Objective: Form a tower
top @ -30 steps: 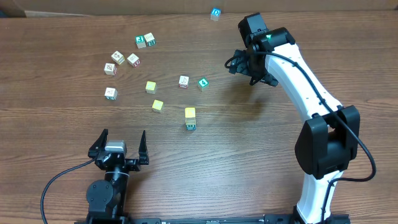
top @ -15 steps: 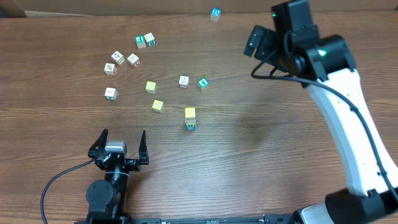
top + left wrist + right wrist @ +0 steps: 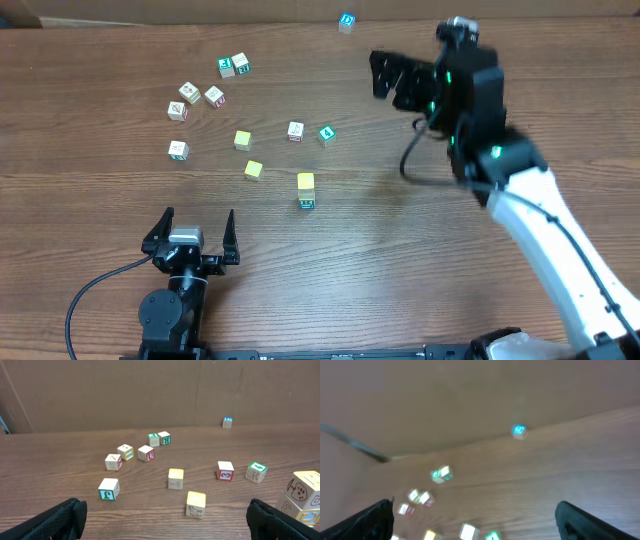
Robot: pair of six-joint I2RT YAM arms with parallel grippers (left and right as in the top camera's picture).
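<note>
The tower (image 3: 305,190) stands mid-table, a yellow cube on top with a teal one showing below. In the left wrist view the tower (image 3: 303,497) is at the right edge, yellow over a white pictured cube, and its base is cut off. My left gripper (image 3: 198,218) sits near the front edge, left of and nearer than the tower, open and empty. It also shows open in the left wrist view (image 3: 162,520). My right gripper (image 3: 392,80) hangs high over the back right, open and empty. The right wrist view is blurred, with the right gripper (image 3: 475,520) open.
Two loose yellow cubes (image 3: 242,139) (image 3: 253,169), a white cube (image 3: 295,131) and a teal cube (image 3: 326,133) lie behind the tower. Several more cubes (image 3: 190,93) are scattered at the back left. A blue cube (image 3: 346,21) sits by the far edge.
The right arm has swung up and around at the back right, and its gripper now points left. The left arm and the cubes have not moved.
</note>
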